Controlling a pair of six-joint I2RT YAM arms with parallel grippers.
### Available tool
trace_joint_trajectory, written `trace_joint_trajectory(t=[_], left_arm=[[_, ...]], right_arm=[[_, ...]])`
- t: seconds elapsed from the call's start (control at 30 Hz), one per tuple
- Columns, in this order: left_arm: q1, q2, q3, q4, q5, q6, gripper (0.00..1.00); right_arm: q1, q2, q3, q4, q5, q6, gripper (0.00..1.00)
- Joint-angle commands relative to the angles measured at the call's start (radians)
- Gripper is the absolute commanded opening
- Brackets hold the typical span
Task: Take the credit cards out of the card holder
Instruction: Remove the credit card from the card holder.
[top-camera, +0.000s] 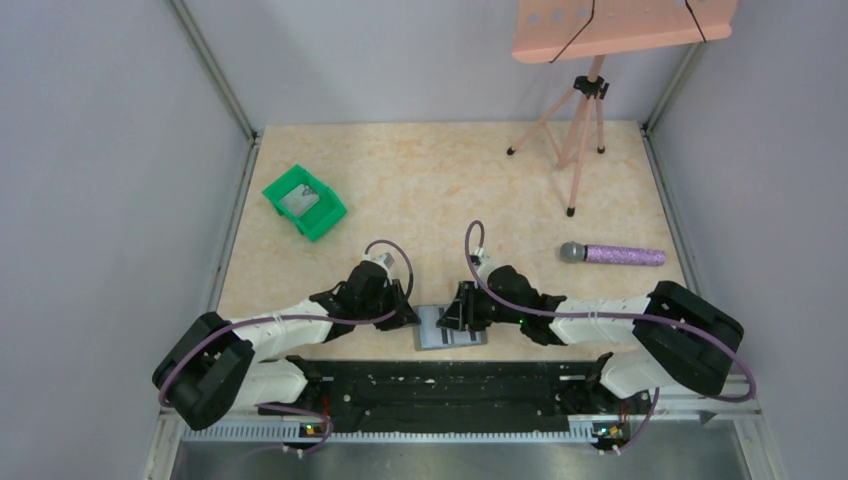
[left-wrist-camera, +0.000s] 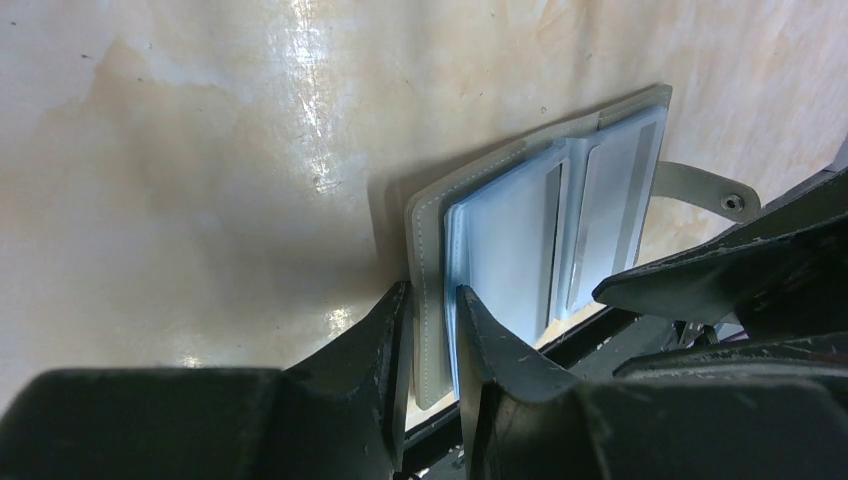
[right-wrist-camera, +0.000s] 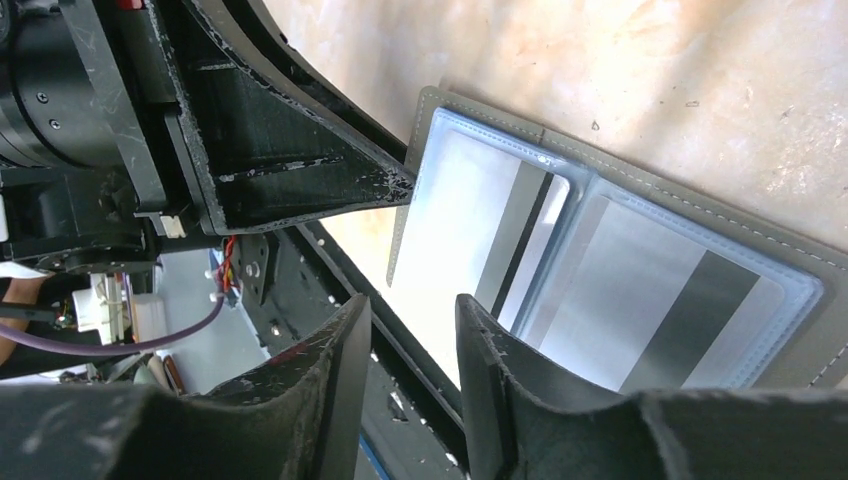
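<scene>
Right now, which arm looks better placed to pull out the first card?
The right, probably. The left gripper is shut on the grey edge of the card holder, steadying it. The right gripper has its jaws apart and empty at the holder's near edge, right by a striped card.

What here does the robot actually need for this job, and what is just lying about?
Part of the job: card holder, striped cards in its sleeves, left gripper clamped on its edge, right gripper open beside it.
Lying about: green bin, purple microphone, pink tripod stand.
</scene>
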Motion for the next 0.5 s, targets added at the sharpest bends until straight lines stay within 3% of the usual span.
trace_joint_trajectory(t=[0.0, 0.13, 0.47], left_arm=[[-0.003, -0.022, -0.008, 0.026, 0.009, 0.000, 0.27], [-0.003, -0.028, -0.007, 0.023, 0.008, 0.000, 0.27], [-0.003, -0.113, 0.040, -0.070, -0.002, -0.002, 0.31]], right_arm=[[0.012, 0.008, 0.034, 0.046, 0.004, 0.001, 0.35], [0.012, 0.002, 0.039, 0.001, 0.032, -0.014, 0.33], [0.014, -0.007, 0.052, -0.055, 0.064, -0.033, 0.43]])
